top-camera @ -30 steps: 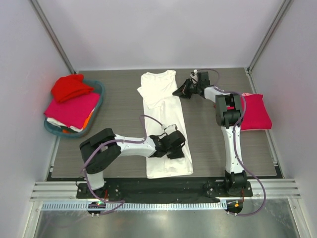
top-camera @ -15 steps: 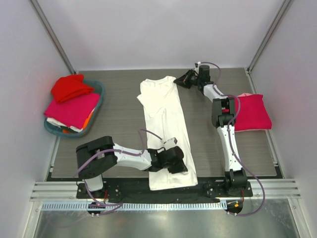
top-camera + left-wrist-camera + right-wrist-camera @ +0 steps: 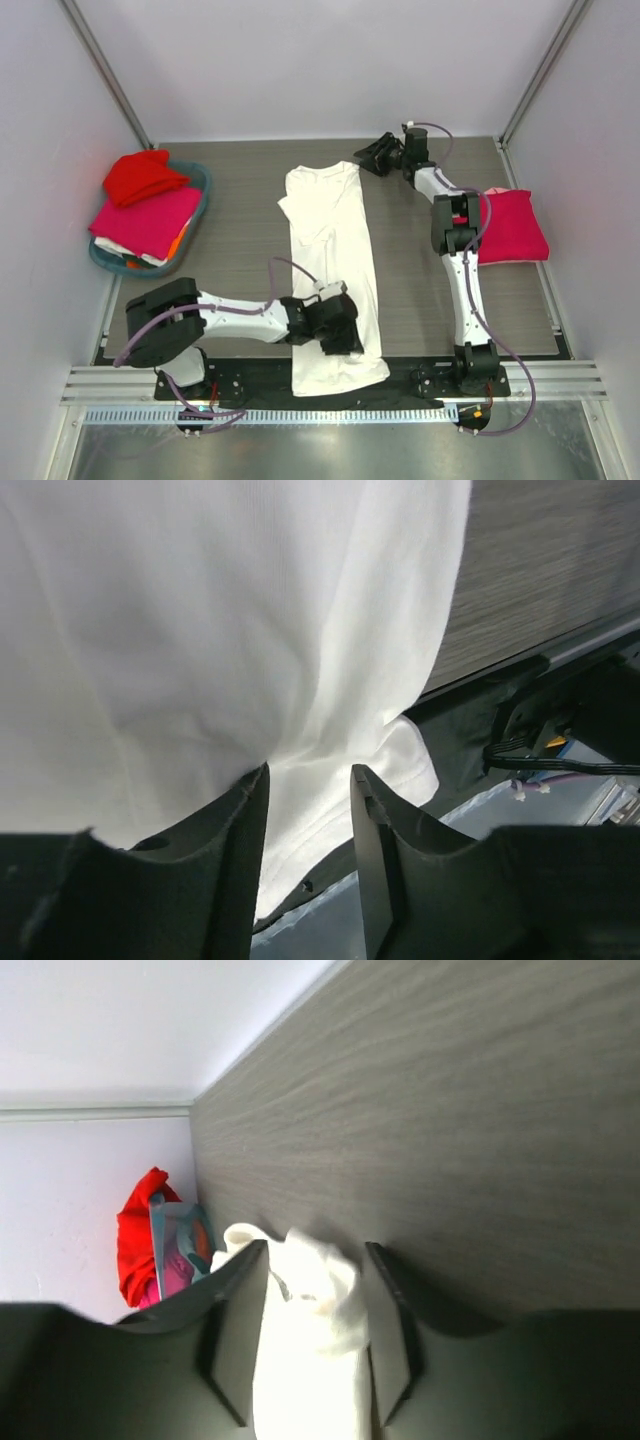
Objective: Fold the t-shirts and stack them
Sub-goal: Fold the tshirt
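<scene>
The white t-shirt (image 3: 335,240) lies stretched in a long strip down the middle of the table, its hem over the near edge. My left gripper (image 3: 340,335) sits low over the hem end. In the left wrist view its jaws (image 3: 310,772) stand apart, the white cloth (image 3: 200,610) lying slack at the fingertips. My right gripper (image 3: 368,158) is at the collar end by the back wall. There its jaws (image 3: 316,1250) are open with bunched white cloth (image 3: 305,1360) resting loose between them. A folded magenta-pink t-shirt (image 3: 515,225) lies at the right.
A teal basket (image 3: 200,185) at the left holds a red t-shirt (image 3: 140,175) and a magenta one (image 3: 145,222); the red t-shirt (image 3: 135,1240) also shows in the right wrist view. The black base rail (image 3: 430,375) runs along the near edge.
The white shirt was pulled out longer: my left gripper drew the hem toward the near edge, my right gripper moved toward the back. Both grippers then opened.
</scene>
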